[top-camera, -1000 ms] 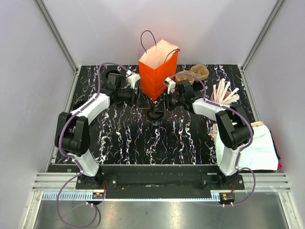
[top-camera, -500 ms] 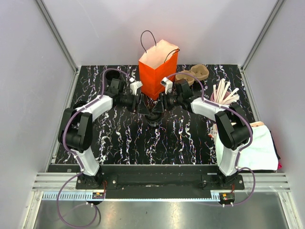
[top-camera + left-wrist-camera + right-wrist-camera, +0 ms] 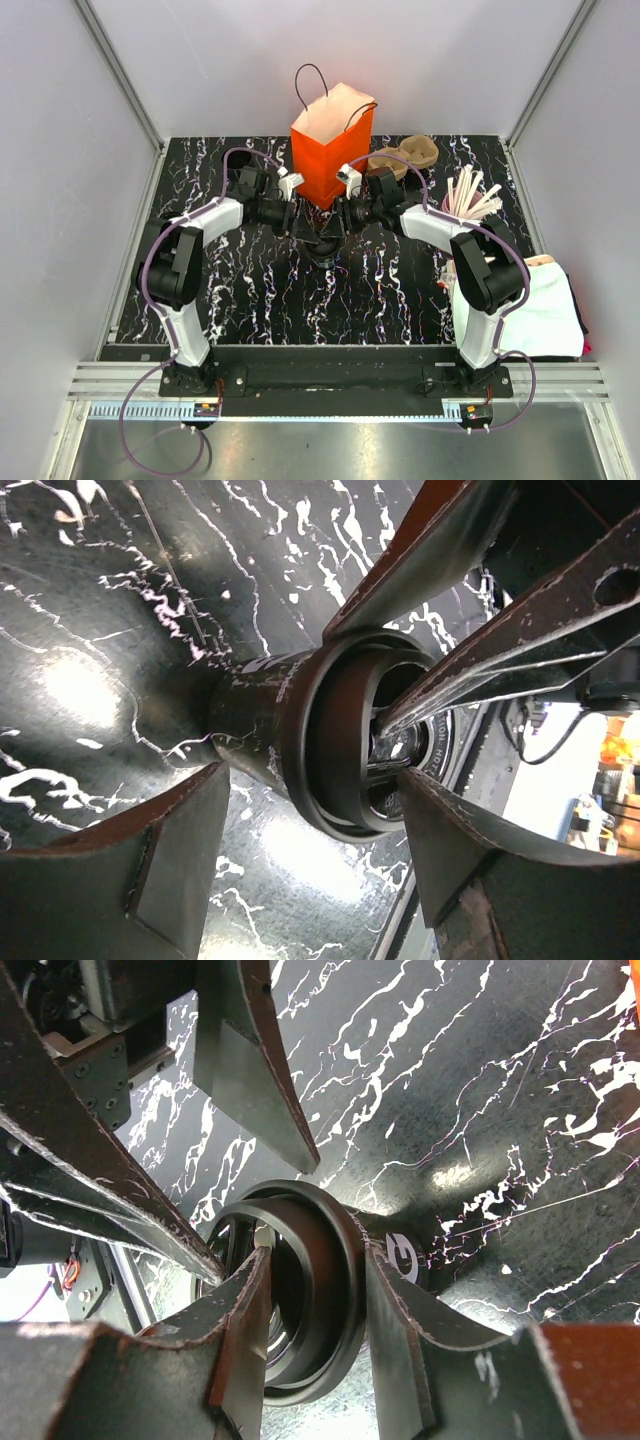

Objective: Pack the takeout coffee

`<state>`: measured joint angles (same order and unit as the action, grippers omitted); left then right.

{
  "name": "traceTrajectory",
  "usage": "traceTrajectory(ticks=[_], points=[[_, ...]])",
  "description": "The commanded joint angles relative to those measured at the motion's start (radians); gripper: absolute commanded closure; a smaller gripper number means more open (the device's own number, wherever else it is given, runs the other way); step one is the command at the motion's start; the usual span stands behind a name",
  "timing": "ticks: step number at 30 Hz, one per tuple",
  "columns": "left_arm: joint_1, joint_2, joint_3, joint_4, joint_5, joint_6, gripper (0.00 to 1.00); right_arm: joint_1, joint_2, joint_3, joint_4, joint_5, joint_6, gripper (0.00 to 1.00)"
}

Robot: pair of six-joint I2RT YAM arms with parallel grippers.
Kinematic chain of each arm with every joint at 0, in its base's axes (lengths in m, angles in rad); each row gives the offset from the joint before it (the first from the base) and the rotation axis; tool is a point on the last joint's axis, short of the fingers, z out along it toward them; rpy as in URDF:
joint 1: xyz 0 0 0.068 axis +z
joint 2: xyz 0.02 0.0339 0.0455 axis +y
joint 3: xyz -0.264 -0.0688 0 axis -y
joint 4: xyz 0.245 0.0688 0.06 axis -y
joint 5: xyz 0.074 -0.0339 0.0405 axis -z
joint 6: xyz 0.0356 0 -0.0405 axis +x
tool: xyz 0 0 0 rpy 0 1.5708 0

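The black table [image 3: 260, 290] with white streaks was the biggest thing there. The left arm [image 3: 215, 215] and the right arm [image 3: 430, 225] both reached in over it toward the middle, and their ends met there. An orange bag [image 3: 330, 150] with thin dark handles stood open at the back of the table, just behind the spot where the arms met. A white cloth [image 3: 525, 305] lay at the right side, close to the right arm. A brown tray [image 3: 405, 155] sat at the back, just right of the bag. A pink cup [image 3: 468, 200] full of white sticks [image 3: 470, 190] stood near the right edge. The little black coffee cup [image 3: 245, 705] was on the table in front of the bag, right between the two arm ends. Its round black lid [image 3: 320, 1230] was on. The left tool [image 3: 312, 778] was spread wide, with one finger on each side of the cup. Those fingers were very near the cup, but I could not tell if they pressed on it. The right tool [image 3: 317, 1252] was squeezed in close and was pinching the rim of the lid, with one finger on the top of the lid and the other against the cup just behind the rim.
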<state>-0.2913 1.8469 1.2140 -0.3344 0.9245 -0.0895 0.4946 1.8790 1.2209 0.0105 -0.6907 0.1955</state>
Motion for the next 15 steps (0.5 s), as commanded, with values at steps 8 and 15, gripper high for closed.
traceTrajectory(ticks=[8, 15], points=[[-0.029, 0.087, 0.047, 0.055, 0.004, -0.030, 0.42, 0.015, 0.005, 0.034, 0.042, -0.038, 0.013, 1.00], [-0.035, 0.110, 0.055, 0.055, -0.030, -0.042, 0.59, 0.013, 0.014, 0.046, 0.040, -0.053, 0.024, 1.00]])
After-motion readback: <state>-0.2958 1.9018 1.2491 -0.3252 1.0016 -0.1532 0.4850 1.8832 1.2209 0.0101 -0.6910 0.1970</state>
